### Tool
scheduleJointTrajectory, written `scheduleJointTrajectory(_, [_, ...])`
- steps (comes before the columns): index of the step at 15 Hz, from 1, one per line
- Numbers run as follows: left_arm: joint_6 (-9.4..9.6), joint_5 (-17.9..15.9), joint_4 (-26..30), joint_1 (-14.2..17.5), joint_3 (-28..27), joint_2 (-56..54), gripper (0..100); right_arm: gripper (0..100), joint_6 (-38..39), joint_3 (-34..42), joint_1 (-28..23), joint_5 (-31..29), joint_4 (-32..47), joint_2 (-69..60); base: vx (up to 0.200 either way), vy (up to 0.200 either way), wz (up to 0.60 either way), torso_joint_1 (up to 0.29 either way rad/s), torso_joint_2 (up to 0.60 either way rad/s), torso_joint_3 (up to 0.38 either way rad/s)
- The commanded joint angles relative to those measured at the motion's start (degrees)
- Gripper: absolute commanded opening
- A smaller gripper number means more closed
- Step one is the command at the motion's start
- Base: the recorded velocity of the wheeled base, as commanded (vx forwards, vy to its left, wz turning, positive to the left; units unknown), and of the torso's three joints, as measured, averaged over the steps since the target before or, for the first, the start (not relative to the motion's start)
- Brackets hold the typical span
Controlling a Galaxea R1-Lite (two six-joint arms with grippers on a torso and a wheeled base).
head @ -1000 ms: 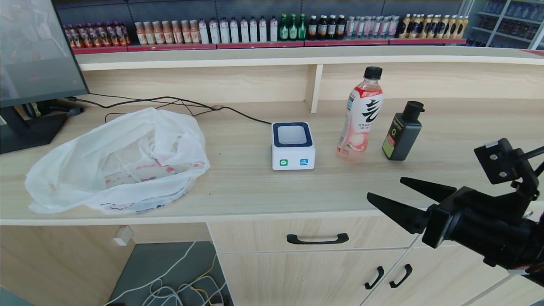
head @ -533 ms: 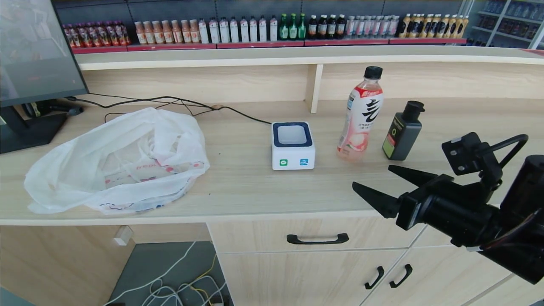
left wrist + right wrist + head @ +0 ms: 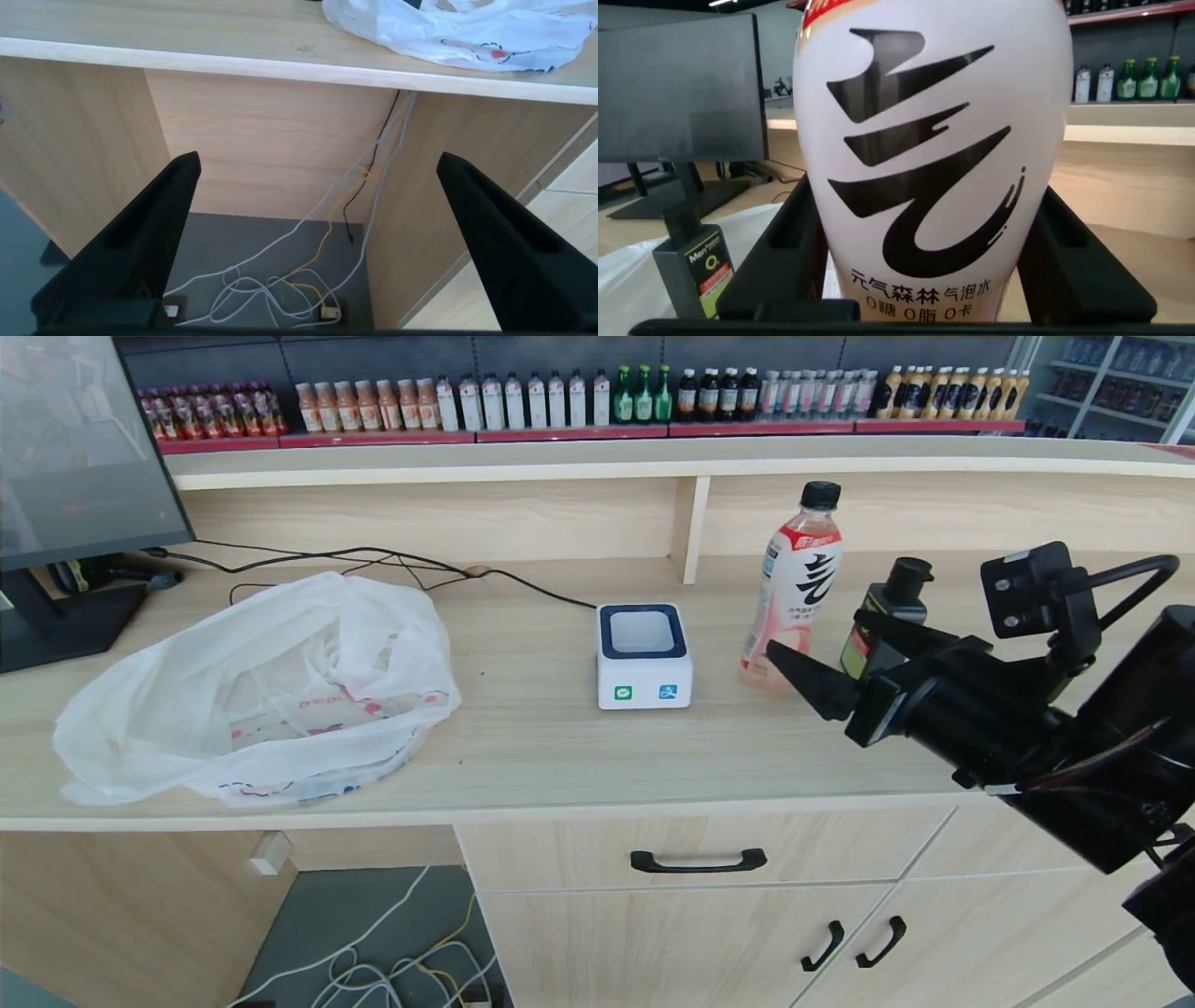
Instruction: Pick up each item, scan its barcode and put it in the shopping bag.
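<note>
With the right pincer (image 3: 820, 635) spread wide at the base of the tall drink bottle (image 3: 798, 579), which stands on the counter (image 3: 541, 747) between the scanner (image 3: 644, 658) and the dark bottle (image 3: 901, 583), a skewed closing could topple it or clip that near neighbour

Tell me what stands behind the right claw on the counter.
The dark bottle stands behind the open right claw: its cap and shoulder show, its lower body is covered by the claw. The pink drink bottle beside it is almost wholly visible.
</note>
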Motion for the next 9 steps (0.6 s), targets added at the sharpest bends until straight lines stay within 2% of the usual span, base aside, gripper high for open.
scheduleJointTrajectory(1, [-0.04,0.00,0.00,0.01,0.00,-0.01,100,0,-0.01,0.16,-0.37,-0.04,-0.06,0.31,0.000,0.200,0.00,-0.002,0.00,0.002])
scheduleJointTrajectory(9, [0.05,0.00,0.00,-0.07,0.00,-0.01,100,0,-0.01,1.74,-0.19,-0.04,-0.06,0.57,0.000,0.200,0.00,0.001,0.00,0.004])
